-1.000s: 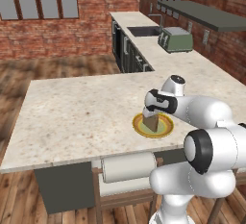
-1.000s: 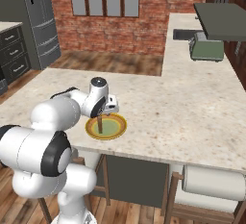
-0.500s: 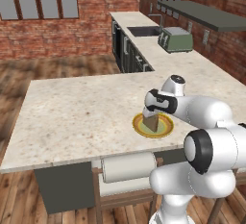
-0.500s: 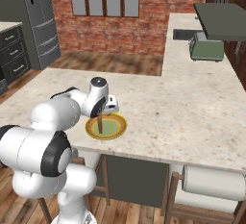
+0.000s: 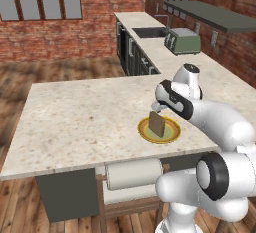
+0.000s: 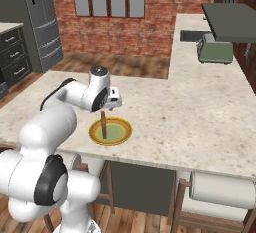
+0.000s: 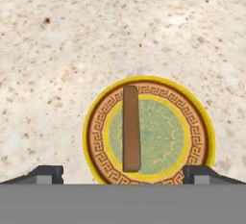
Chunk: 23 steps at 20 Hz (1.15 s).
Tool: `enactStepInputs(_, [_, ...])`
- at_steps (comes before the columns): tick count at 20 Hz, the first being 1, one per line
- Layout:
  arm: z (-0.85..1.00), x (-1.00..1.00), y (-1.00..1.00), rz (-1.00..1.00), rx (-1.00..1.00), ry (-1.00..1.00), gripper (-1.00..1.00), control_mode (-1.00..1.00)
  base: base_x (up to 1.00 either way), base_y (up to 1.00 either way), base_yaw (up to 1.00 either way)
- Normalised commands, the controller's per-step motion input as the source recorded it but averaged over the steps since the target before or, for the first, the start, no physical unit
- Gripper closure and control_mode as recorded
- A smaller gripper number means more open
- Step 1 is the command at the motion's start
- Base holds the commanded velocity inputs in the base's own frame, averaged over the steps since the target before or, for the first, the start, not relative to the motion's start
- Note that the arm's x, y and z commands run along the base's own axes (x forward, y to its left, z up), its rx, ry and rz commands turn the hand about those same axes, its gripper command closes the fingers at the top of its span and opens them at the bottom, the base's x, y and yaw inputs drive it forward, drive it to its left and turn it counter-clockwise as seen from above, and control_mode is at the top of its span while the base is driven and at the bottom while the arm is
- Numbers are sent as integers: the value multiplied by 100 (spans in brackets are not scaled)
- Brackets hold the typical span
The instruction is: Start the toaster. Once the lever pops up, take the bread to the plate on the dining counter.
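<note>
Bread (image 5: 156,124): stands upright on its edge on the plate, not lying flat; from the left base view its broad brown face shows, from the right base view it reads as a thin vertical strip. In the hand view (image 7: 130,128) it is a narrow brown bar, with its long axis running up and down the picture.
Bread look: brown, rectangular, with a darker edge.
Plate (image 5: 171,134): round, yellow rim, patterned brown ring, green centre; it sits on the dining counter near the robot's edge.
Dining counter (image 5: 80,117): beige speckled stone slab.
Gripper (image 5: 158,108): just above the bread's top edge, pointing down.
Jaws: spread wide, the two dark fingertips (image 7: 48,174) stand well apart on either side of the plate and are holding nothing.
Toaster (image 5: 182,41): green, on the far worktop, well apart from the plate.
</note>
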Motion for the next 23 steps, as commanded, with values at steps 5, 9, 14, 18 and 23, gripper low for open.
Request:
enactStepInputs(5, [84,-80,6,0,-3,0,-100,-100,0,0,0])
enactStepInputs(9, [23,-100,0,0,0,0,-100,-100,0,0,0])
enactStepInputs(14, [36,-91,0,-3,0,0,-100,-100,0,0,0])
enactStepInputs(18, [50,-72,-4,-9,0,3,-100,-100,0,0,0])
enactStepInputs(23, [37,-57,0,-10,0,3,-100,-100,0,0,0])
